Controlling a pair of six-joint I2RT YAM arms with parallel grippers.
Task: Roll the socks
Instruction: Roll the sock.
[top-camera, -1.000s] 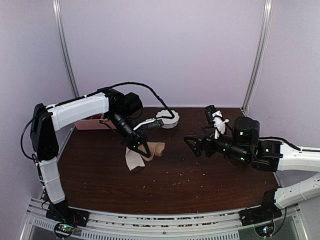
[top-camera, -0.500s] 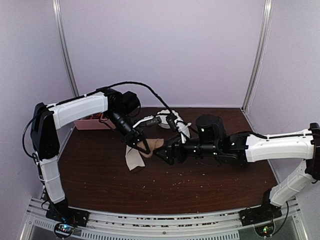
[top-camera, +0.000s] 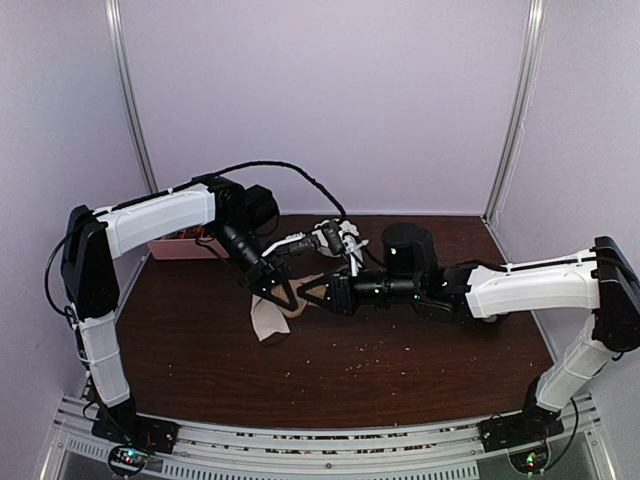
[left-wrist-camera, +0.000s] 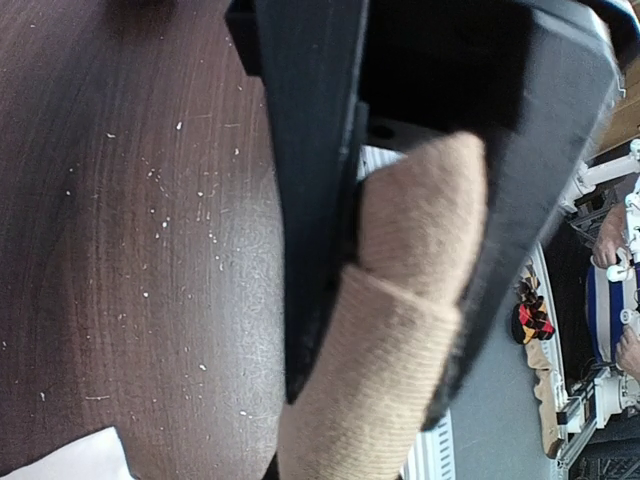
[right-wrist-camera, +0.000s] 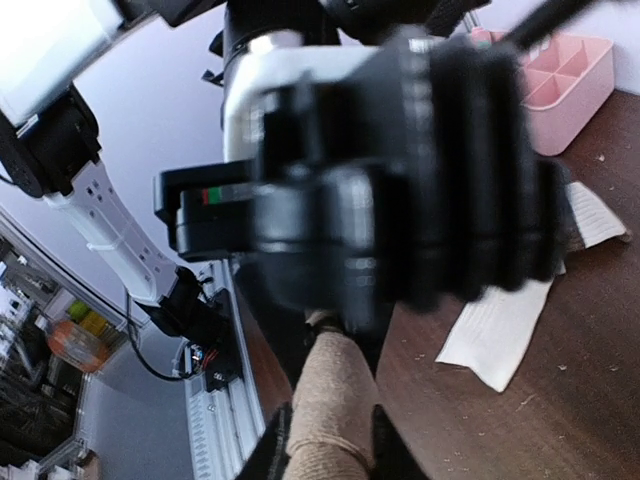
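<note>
My left gripper (top-camera: 279, 293) is shut on the tan sock (top-camera: 300, 287) and holds it just above the table. In the left wrist view the tan sock (left-wrist-camera: 410, 330) fills the gap of the left gripper (left-wrist-camera: 370, 400) and hangs out past its tips. My right gripper (top-camera: 309, 296) has reached in from the right. Its jaws press on both sides of the tan sock (right-wrist-camera: 328, 400), low in the right wrist view at the right gripper (right-wrist-camera: 328, 455). The cream sock (top-camera: 267, 320) lies flat on the table under both grippers, its ribbed cuff (right-wrist-camera: 515, 315) showing.
A pink compartment tray (top-camera: 178, 245) stands at the back left of the dark brown table (top-camera: 330, 375); the same pink tray (right-wrist-camera: 565, 80) shows behind the left arm's wrist (right-wrist-camera: 400, 180). Crumbs speckle the tabletop. The two arms nearly touch over the table's middle.
My right arm has swung left across the table to the tan sock, and its jaws have gone from wide open to closed on it. The left gripper has stayed put with the sock.
</note>
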